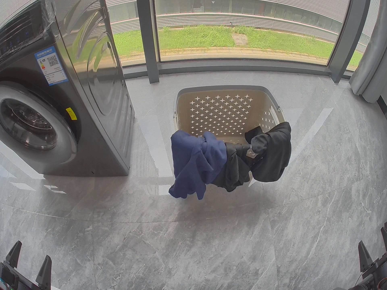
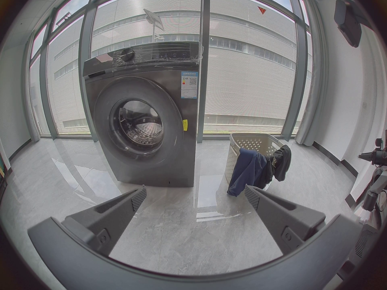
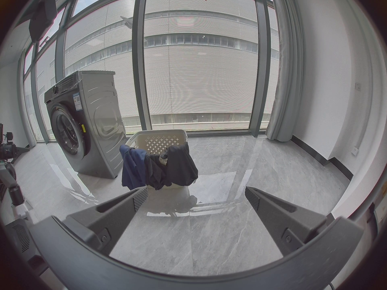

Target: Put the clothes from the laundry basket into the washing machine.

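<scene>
A beige laundry basket [image 1: 225, 105] stands on the floor by the window. Over its near rim hang a blue garment [image 1: 195, 162] and dark garments [image 1: 266, 152]. To the basket's left stands a grey washing machine [image 1: 96, 89], its round drum opening [image 1: 28, 123] facing the near left. My left gripper [image 1: 29, 260] is at the bottom left edge, open and empty, far from the basket. My right gripper [image 1: 375, 248] is at the bottom right corner, open and empty. The left wrist view shows the washing machine [image 2: 145, 117] and basket [image 2: 252, 148] beyond my left gripper [image 2: 195, 196]. The right wrist view shows the basket [image 3: 157, 141] beyond my right gripper [image 3: 195, 196].
Glossy grey tiled floor [image 1: 193, 242] lies open between me and the basket. Floor-to-ceiling windows with dark frames [image 1: 147, 29] run behind. A curtain [image 1: 373, 65] hangs at the far right.
</scene>
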